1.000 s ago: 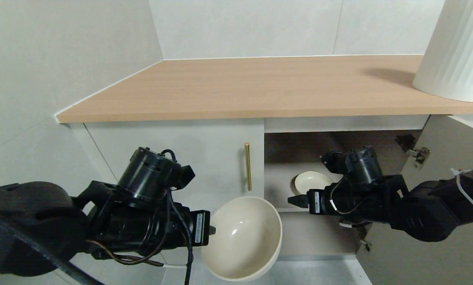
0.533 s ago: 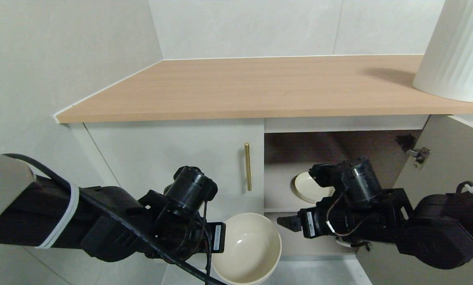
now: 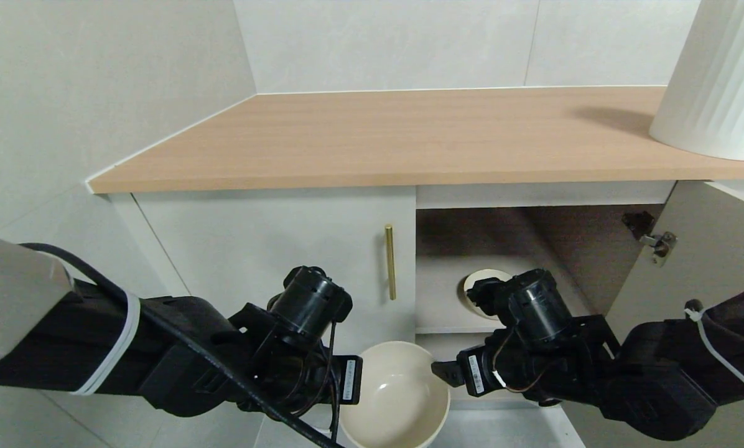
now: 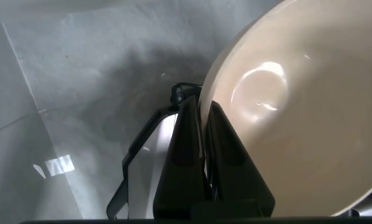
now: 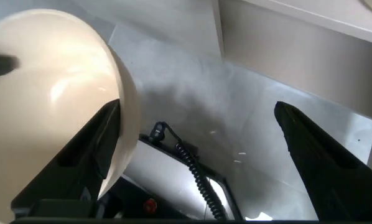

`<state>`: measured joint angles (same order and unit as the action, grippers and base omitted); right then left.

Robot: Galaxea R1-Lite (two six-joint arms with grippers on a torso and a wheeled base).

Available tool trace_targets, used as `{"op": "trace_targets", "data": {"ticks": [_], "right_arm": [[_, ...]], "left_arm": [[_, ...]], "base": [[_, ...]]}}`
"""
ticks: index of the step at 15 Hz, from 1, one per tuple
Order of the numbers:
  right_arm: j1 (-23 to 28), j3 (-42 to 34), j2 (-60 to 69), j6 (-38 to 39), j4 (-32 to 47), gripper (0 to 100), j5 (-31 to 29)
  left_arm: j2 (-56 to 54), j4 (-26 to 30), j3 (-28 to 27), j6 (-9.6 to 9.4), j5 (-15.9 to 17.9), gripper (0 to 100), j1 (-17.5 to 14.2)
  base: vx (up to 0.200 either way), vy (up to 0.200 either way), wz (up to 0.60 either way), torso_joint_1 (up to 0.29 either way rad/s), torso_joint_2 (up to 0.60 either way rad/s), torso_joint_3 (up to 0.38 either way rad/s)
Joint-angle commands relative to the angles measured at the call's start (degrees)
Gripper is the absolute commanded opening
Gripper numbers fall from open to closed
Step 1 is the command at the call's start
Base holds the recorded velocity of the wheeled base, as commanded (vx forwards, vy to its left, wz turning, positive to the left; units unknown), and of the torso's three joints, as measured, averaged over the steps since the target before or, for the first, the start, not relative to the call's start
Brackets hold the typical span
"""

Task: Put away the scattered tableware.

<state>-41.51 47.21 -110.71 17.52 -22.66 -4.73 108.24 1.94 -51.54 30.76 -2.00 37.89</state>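
Left end effector (image 3: 353, 381) is pinched on the rim of the cream bowl (image 3: 397, 398) at lower centre — right end effector (image 5: 197, 107) is held spread, just beside it.

The head camera looked forward and down over the bench (image 3: 409, 137); both wrist cameras faced the floor (image 5: 192, 87) from close, all three sharing the bowl (image 3: 397, 401).

Left claw (image 3: 354, 381) with bowl (image 3: 397, 401) dropped lower and shifted right. Right claw (image 3: 441, 372) came down and left, its tip now just beside the bowl rim, its wrist hiding more of the plate (image 3: 489, 274).
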Motion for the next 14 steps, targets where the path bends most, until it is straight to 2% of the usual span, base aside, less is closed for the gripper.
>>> {"op": "trace_targets", "data": {"ticks": [1, 6, 7, 9, 14], "right_arm": [[0.0, 0.3, -1.4, 0.1, 0.0, 100, 0.0], [0.1, 0.4, -1.5, 0.1, 0.0, 100, -0.1], [0.0, 0.3, -1.5, 0.1, 0.0, 0, -0.1], [0.0, 0.4, -1.5, 0.2, 0.0, 0, 0.0], [0.0, 0.3, -1.4, 0.2, 0.0, 0, 0.0]], "left_arm": [[-0.6, 0.0, 0.0, 0.0, 0.0, 0, 0.2], [-0.6, 0.1, 0.0, 0.09, 0.0, 0, 0.2], [-0.6, 0.0, 0.0, 0.09, 0.0, 0, 0.2], [-0.6, 0.0, -0.1, 0.8, 0.0, 0, 0.2], [-0.7, 0.0, -0.3, 0.88, 0.0, 0, 0.2]], "base": [[0.0, 0.0, 0.0, 0.0, 0.0, 0.0], [0.0, 0.0, 0.0, 0.0, 0.0, 0.0], [0.0, 0.0, 0.0, 0.0, 0.0, 0.0], [0.0, 0.0, 0.0, 0.0, 0.0, 0.0], [0.0, 0.0, 0.0, 0.0, 0.0, 0.0]]}}
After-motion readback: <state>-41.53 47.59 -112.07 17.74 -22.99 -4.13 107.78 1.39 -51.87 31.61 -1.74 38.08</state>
